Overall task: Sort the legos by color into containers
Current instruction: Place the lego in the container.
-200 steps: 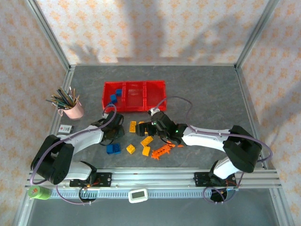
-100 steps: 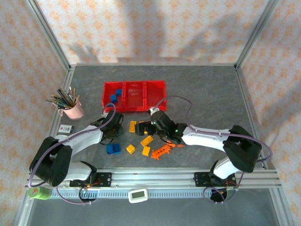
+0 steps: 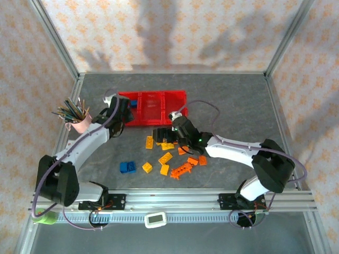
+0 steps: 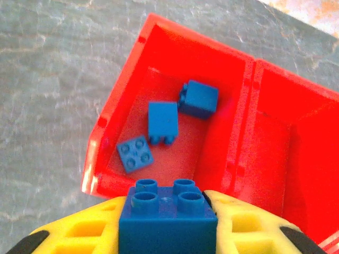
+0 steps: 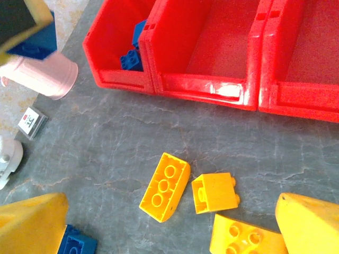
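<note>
1. Left wrist view: the left end effector (image 4: 168, 214) is closed on a blue two-by-two brick (image 4: 168, 219), studs up. The fingers press its two flat side walls.
2. The held brick hangs over the near rim of the left bin (image 4: 119, 114), not yet inside. Three blue bricks (image 4: 162, 121) already lie on that bin's floor.
3. Handling judgement: the brick is light, rigid and smooth-sided, and not fragile. A slack grip may let it slip or twist. The hold is best taken across opposite flat walls, square on, clear of the studs. A short drop into the bin should not harm it.
4. Right wrist view: the right end effector (image 5: 169, 225) stands wide open and holds nothing. It sits above three yellow bricks (image 5: 165, 186) on the desk (image 3: 233, 106).
5. Top external view: one loose blue brick (image 3: 127, 166) and the toothed orange piece (image 3: 181, 170) lie on the desk, well apart from the red tray (image 3: 159, 93).
6. Difference from one second ago: the left arm was down among the loose bricks and now reaches to the tray's left end. The right end effector has shifted slightly toward the tray.
</note>
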Tool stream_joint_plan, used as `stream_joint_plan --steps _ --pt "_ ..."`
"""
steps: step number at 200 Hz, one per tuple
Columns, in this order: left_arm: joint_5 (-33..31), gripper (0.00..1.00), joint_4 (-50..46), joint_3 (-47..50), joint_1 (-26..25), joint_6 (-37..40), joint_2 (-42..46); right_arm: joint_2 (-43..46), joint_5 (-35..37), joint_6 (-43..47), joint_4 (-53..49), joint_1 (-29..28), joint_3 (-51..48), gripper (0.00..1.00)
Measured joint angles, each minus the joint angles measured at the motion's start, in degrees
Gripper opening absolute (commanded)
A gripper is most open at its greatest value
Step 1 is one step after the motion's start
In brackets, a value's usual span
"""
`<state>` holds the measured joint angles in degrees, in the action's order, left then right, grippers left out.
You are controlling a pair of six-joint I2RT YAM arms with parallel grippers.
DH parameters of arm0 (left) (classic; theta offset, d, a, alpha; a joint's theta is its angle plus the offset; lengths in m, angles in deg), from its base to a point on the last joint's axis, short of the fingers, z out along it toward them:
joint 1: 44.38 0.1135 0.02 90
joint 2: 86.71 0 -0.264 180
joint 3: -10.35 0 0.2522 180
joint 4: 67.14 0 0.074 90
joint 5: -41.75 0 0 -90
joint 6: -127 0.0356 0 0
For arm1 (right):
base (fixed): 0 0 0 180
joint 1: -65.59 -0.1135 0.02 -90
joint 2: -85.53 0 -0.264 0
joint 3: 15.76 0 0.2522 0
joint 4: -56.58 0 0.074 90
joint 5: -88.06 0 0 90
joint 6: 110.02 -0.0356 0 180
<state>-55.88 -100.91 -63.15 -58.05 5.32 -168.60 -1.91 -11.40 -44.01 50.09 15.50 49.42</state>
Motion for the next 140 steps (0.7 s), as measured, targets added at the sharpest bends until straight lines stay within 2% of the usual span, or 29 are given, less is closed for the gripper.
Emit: stream_joint_plan --steps 61,101,140 --pt "-0.3 0.22 -0.1 -13.9 2.8 3.6 -18.4 -0.8 0.3 1.0 0.1 0.8 2.1 1.00" --pt "-0.4 0.47 -1.2 -21.0 2.9 5.6 -26.5 -0.8 0.7 2.2 0.0 1.0 2.4 1.00" --pt "-0.4 0.61 -3.0 -23.8 2.9 7.0 -28.6 -0.8 0.7 3.6 -0.4 1.1 3.8 1.00"
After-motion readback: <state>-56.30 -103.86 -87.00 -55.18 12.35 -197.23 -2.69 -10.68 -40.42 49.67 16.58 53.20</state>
